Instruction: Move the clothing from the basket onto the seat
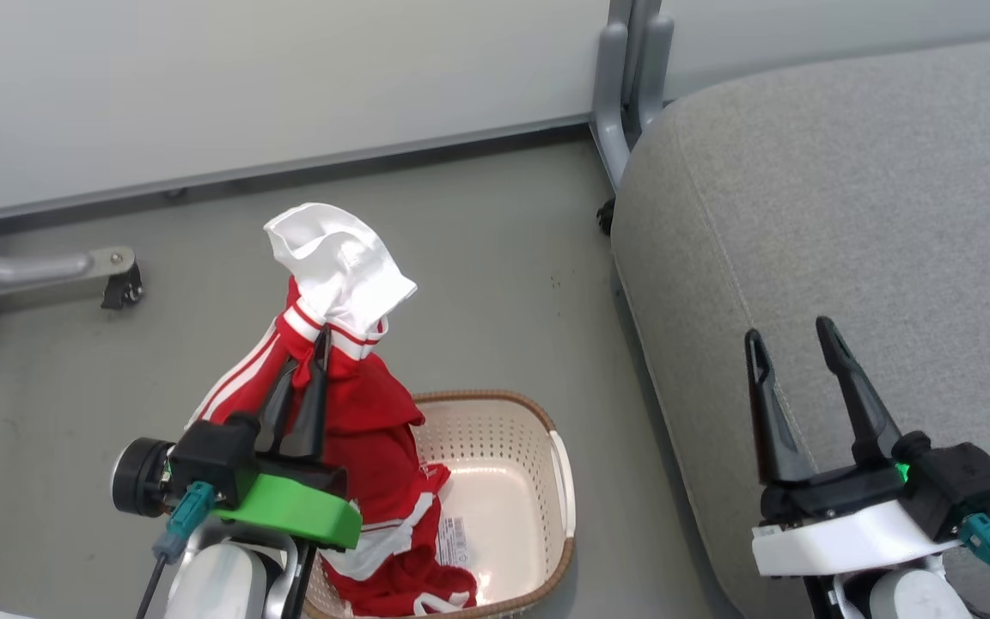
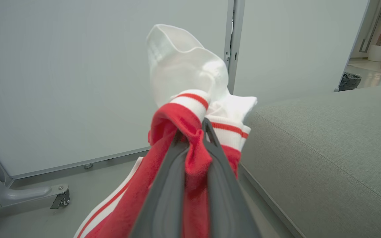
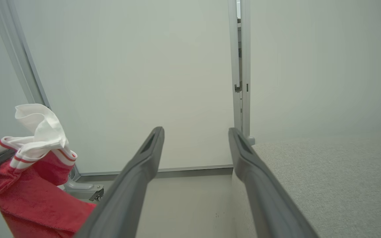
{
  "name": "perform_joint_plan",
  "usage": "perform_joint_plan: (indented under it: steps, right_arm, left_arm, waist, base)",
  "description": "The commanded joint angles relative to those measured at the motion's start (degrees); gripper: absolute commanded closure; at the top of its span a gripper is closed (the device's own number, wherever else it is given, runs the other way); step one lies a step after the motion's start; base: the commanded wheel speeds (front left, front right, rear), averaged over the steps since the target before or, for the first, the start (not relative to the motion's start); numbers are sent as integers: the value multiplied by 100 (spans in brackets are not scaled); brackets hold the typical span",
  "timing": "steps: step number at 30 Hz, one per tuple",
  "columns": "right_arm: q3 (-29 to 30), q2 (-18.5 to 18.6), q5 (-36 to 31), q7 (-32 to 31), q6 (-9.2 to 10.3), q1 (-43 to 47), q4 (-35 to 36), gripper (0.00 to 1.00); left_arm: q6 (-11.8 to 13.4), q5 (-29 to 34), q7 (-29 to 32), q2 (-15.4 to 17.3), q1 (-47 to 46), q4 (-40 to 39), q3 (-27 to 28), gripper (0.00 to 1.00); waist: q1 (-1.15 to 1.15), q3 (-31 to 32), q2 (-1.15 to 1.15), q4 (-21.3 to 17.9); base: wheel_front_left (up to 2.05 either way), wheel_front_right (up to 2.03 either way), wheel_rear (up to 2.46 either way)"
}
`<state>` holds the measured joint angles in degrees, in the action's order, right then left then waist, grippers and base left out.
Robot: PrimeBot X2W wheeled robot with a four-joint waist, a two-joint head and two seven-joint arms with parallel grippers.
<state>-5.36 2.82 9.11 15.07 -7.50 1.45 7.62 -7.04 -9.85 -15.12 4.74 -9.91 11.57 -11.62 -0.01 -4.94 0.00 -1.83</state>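
While the L gripper (image 1: pixel 306 357) holds its load high over the basket's (image 1: pixel 499 401) left rim, I read this as mid-lift: the fabric has to clear that rim before any swing to the seat (image 1: pixel 847 215), which sits just right of the basket.

- L fingers nearly closed, pinching a bunch of the clothing (image 1: pixel 375 430) at a white-striped cuff.
- White panel flops up past the tips; red body hangs below the gripper.
- Lower folds drape down into the basket's left half, so the garment isn't clear of it yet.
- Can't tell if the red heap on the basket floor is the same piece or a 2nd one.
- Paper label (image 1: pixel 452 542) shows on the basket floor beside the heap.
- R gripper (image 1: pixel 789 331) well right of the basket, fingers spread wide, nothing in them. On the move.
- Risk, my guess: a trailing hem snags the rim and drags the basket.
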Motion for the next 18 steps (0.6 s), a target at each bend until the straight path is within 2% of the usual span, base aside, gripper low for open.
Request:
perform_joint_plan:
  steps: [1,10,16,18]
  right_arm:
    - [-43,14,-38,17,2,141,-38,0]
    - [-743,18,-266,17,2,245,-312,0]
    - [-1435,127,-490,17,2,7,-668,0]
    - [-1700,149,-523,17,2,-86,-832,0]
  left_arm:
    - [-16,37,-5,-8,138,-58,11,100]
    - [-49,-168,-5,-145,-23,-313,-153,100]
    - [-42,-590,-5,-180,-335,-413,-630,100]
    - [56,-809,-5,-181,-478,-472,-892,100]
  waist:
    - [1,607,0,74]
    - [1,767,0,103]
    - [1,786,0,165]
    - [1,795,0,171]
  base:
    - [0,0,0]
    - [0,0,0]
    - [0,0,0]
    - [0,0,0]
